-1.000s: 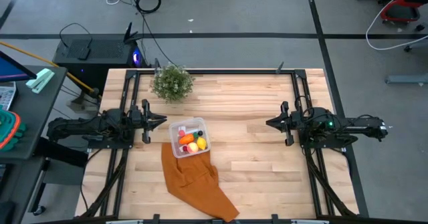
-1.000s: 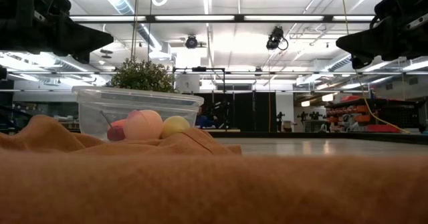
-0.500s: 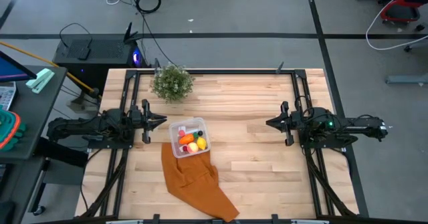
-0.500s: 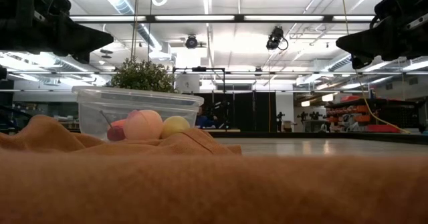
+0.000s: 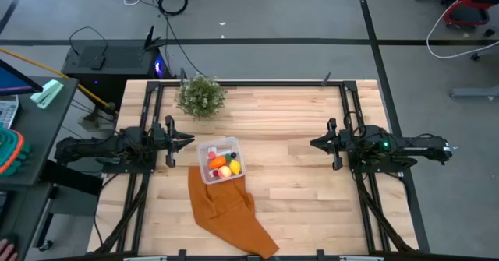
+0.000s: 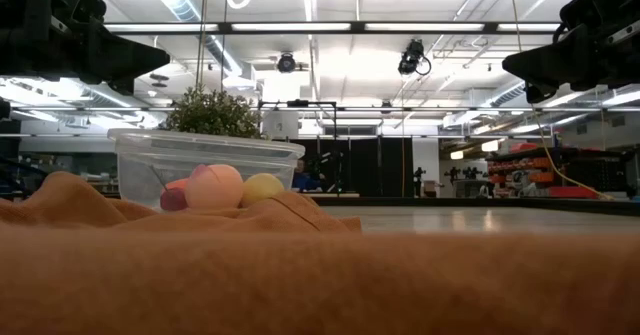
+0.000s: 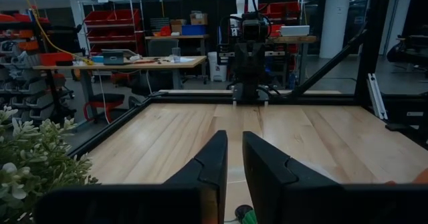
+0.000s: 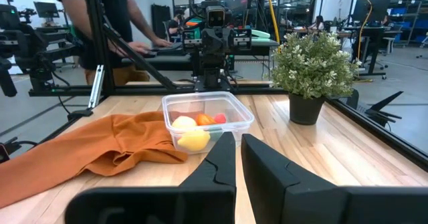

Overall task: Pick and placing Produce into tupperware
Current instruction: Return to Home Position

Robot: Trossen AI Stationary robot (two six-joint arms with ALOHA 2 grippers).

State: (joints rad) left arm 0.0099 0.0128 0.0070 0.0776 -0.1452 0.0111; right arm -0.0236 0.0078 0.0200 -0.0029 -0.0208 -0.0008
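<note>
The clear tupperware (image 5: 202, 153) stands on the table left of centre, its near side on the rust-orange cloth (image 5: 230, 210). Inside it lies the produce (image 5: 221, 164): an orange piece, a yellow lemon (image 8: 194, 140), red and pink bits, a peach ball (image 6: 213, 187). My left gripper (image 5: 189, 140) hovers slightly open just left of the box, above table height. My right gripper (image 5: 312, 143) hovers shut far to the right, pointing toward the tupperware (image 8: 234, 127). Neither touches anything.
A bushy potted plant (image 5: 201, 96) stands near the far edge, behind the box. The cloth (image 6: 300, 265) reaches to the near edge and fills the foreground of the low view. Bare wood lies between box and right gripper. A person (image 8: 100, 17) stands beyond the table's left side.
</note>
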